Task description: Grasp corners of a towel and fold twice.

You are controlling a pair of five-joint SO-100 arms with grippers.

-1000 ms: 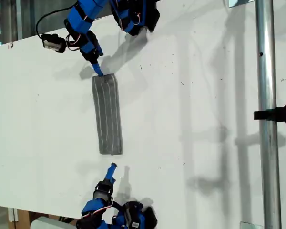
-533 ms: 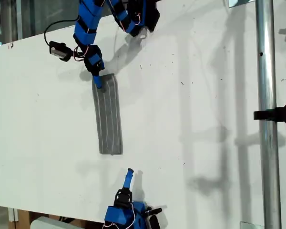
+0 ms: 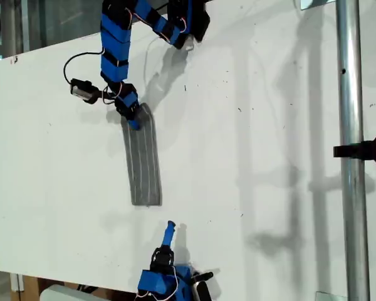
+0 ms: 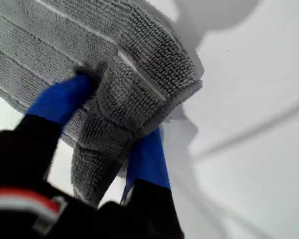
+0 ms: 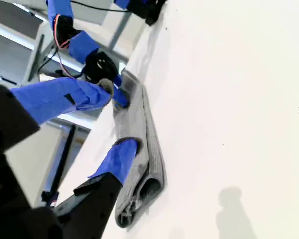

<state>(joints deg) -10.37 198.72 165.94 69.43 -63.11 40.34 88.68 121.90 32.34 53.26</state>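
Towel (image 3: 143, 157) bunches, soft and light (terry), in my first gripper (image 4: 109, 134), clamped on its corner (image 4: 139, 99); my second gripper (image 5: 107, 127) gapes empty near its far end.

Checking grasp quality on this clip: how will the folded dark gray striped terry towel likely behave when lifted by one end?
The dark gray striped terry towel is probably floppy: its corner already bunches and folds between my first gripper's fingers. Its looped pile looks grippy, so slipping seems unlikely. The folded layers gape at the free end in the second wrist view, so they may separate when raised.
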